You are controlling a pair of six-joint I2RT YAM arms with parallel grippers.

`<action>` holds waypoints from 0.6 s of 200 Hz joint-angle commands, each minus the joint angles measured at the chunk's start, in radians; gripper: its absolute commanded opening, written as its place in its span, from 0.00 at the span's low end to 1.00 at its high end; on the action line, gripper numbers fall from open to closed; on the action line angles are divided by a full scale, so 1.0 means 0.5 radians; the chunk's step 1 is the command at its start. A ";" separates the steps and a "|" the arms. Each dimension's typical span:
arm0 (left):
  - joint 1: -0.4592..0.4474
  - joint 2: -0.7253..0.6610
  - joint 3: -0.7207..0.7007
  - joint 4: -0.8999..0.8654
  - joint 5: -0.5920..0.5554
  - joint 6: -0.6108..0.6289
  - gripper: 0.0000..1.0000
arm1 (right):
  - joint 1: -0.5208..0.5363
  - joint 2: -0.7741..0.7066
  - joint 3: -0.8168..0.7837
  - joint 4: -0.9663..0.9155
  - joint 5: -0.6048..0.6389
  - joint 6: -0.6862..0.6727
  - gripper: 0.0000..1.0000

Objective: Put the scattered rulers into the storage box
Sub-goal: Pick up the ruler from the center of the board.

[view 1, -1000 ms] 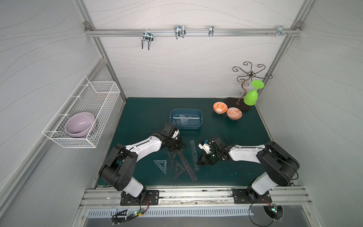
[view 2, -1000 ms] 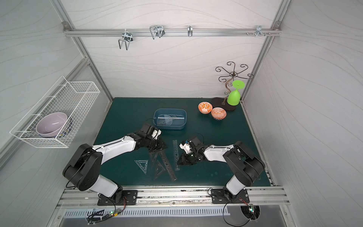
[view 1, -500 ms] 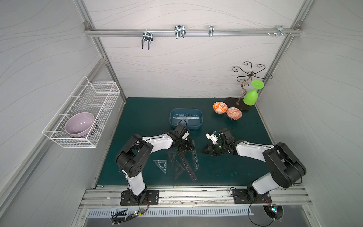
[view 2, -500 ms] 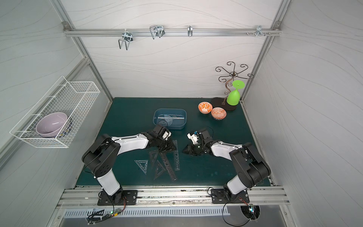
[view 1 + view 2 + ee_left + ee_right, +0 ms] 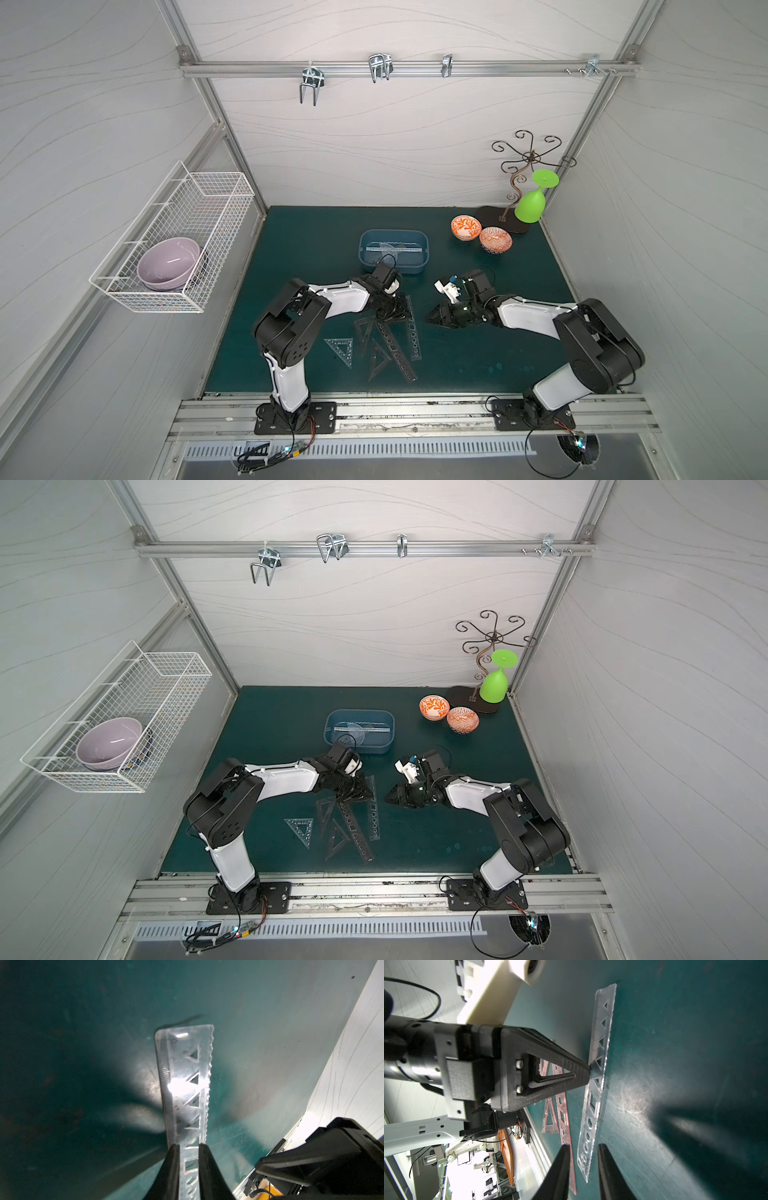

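Your left end effector (image 5: 188, 1147) is clamped across the long see-through plastic stencil strip (image 5: 185, 1082) lying flat on the green counter (image 5: 316, 232) near the dusty-blue rectangular plastic storage box (image 5: 393, 269), right end effector (image 5: 583, 1155) empty, part-open alongside; next, probably lift and carry far into the box.

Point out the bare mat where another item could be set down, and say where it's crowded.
Bare: the mat between storage box and wire basket; also the near-right stretch beside the right gripper. Crowded: the rulers under the left gripper, and the corner with the patterned bowls.
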 commanded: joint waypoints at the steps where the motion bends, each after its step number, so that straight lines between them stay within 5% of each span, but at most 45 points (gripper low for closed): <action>1: -0.004 0.004 0.050 -0.058 -0.080 0.059 0.21 | -0.009 0.034 0.014 0.025 -0.044 0.007 0.28; 120: 0.025 0.029 -0.101 0.070 -0.030 0.013 0.21 | 0.159 0.313 0.064 0.226 -0.009 0.163 0.32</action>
